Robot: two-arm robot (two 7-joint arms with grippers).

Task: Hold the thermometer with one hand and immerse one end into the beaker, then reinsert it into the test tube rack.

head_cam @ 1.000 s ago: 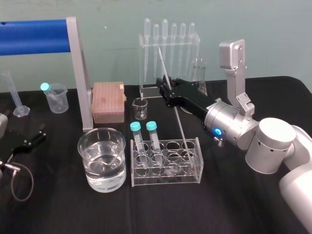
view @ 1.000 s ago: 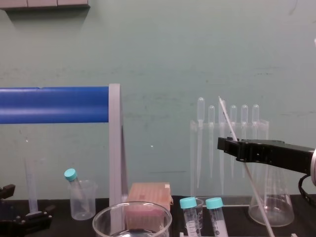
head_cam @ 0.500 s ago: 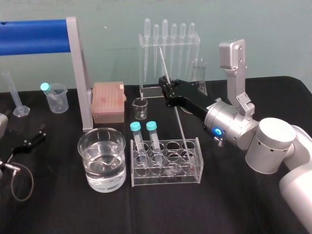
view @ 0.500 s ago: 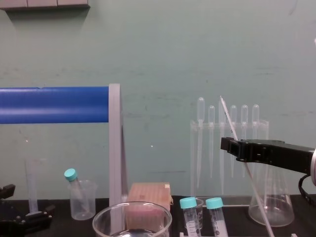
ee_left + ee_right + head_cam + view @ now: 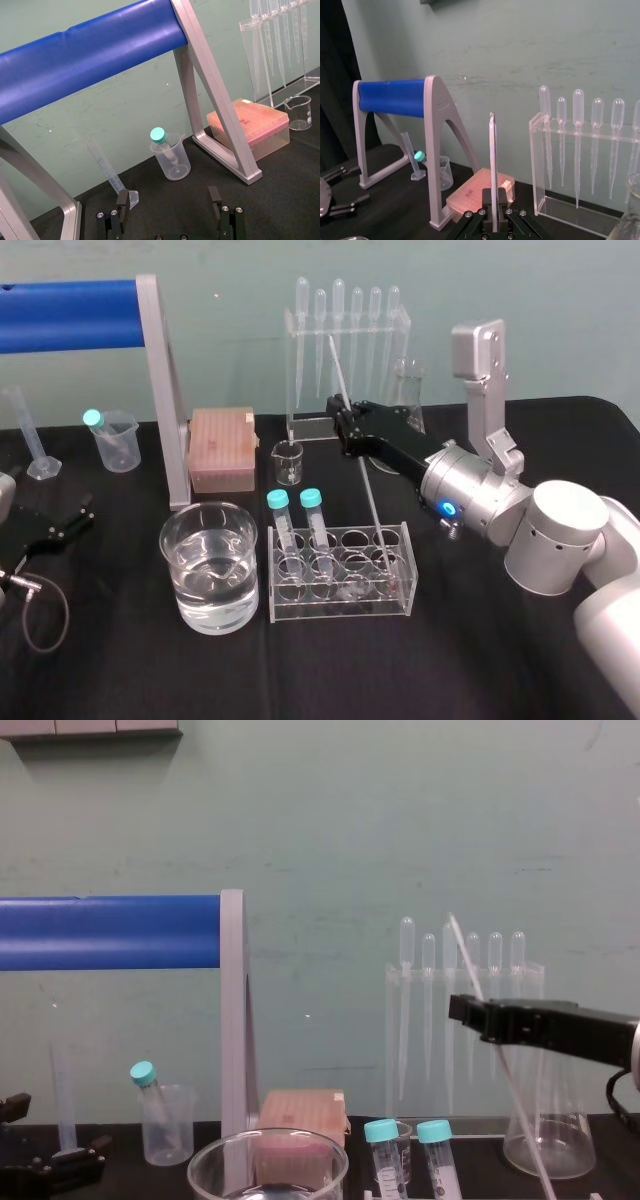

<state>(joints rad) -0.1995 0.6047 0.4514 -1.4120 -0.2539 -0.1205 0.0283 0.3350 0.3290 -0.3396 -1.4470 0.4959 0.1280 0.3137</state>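
The thermometer (image 5: 370,495) is a long thin whitish rod leaning up and back from the test tube rack (image 5: 340,592); its lower end sits in a right-hand hole of the rack. My right gripper (image 5: 343,426), a long black hand on a silver arm with a blue ring, is shut on the rod's upper part. The rod (image 5: 492,160) rises straight out from between its closed fingers (image 5: 503,216), and it crosses the black gripper (image 5: 470,1013) in the chest view. The beaker (image 5: 210,565), wide, clear and partly filled with water, stands left of the rack. My left gripper (image 5: 168,205) rests open at the table's left.
Two blue-capped tubes (image 5: 295,520) stand in the rack's left end. Behind are a pipette stand (image 5: 345,350), a small glass cup (image 5: 288,462), a conical flask (image 5: 408,390) and a pink tip box (image 5: 222,448). A blue-barred metal frame (image 5: 160,380) stands at left, with a plastic cup (image 5: 115,440) beyond.
My right gripper's fingers have closed onto the thermometer, and gripper and rod have shifted very slightly to the right. The left arm has not moved.
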